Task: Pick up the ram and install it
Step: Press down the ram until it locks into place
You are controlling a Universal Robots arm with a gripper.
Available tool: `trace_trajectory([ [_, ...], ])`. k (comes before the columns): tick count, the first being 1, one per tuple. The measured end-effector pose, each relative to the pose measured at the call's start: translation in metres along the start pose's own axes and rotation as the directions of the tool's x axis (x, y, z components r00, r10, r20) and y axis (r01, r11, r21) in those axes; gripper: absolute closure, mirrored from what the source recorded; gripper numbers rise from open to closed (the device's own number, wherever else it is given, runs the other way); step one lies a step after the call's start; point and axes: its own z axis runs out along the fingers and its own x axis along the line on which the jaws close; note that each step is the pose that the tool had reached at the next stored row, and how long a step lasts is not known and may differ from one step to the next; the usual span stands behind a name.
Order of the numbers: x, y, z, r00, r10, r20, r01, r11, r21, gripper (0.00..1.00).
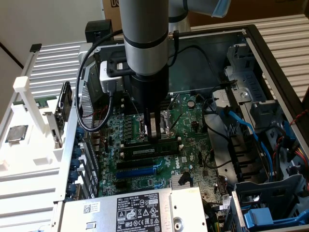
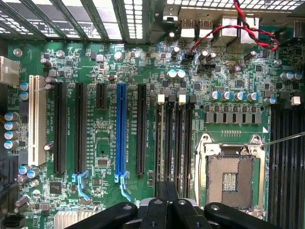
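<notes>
An open computer case (image 1: 270, 58) lies flat with its green motherboard (image 1: 140, 179) facing up. A robot arm reaches straight down into the case. Its gripper (image 1: 154, 131) has its jaws closed and its tips down on the top edge of the ram (image 1: 149, 150), a long dark stick with a pale label. The ram sits along one of the memory slots (image 2: 172, 138), near the middle of the motherboard, beside the empty processor socket (image 2: 230, 177).

Whether the ram is fully seated cannot be told. My judgement is that the main risk is uneven pressure. The tips bear on one spot of the stick, so one end could seat while the other rides high, or the stick could tilt in its slot. If its notch is not lined up, hard pushing could strain the slot or flex the motherboard.

The exterior view gives the arm, the case walls, blue cables (image 1: 251, 135) at the case's right side, and a silver processor chip (image 1: 16, 133) lying on a white rack (image 1: 29, 159) outside the case. The wrist view looks down on the board instead, showing a blue expansion slot (image 2: 121, 129), a white slot (image 2: 34, 119) and the socket's bare contacts.
</notes>
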Motion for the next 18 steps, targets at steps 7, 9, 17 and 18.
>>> trace_trajectory([
  [7,-0.0005,0.0003,0.0030,1.0000,0.000,-0.0006,0.000,1.0000,0.0002,0.89],
  [9,-0.0003,0.0004,0.0056,1.0000,0.000,-0.0012,0.000,1.0000,0.0000,0.89],
  [17,-0.0003,0.0004,0.0058,1.0000,0.000,-0.0012,0.000,1.0000,0.0000,0.89],
  [18,-0.0003,0.0004,0.0058,1.0000,0.000,-0.0012,0.000,1.0000,0.0001,0.89],
])
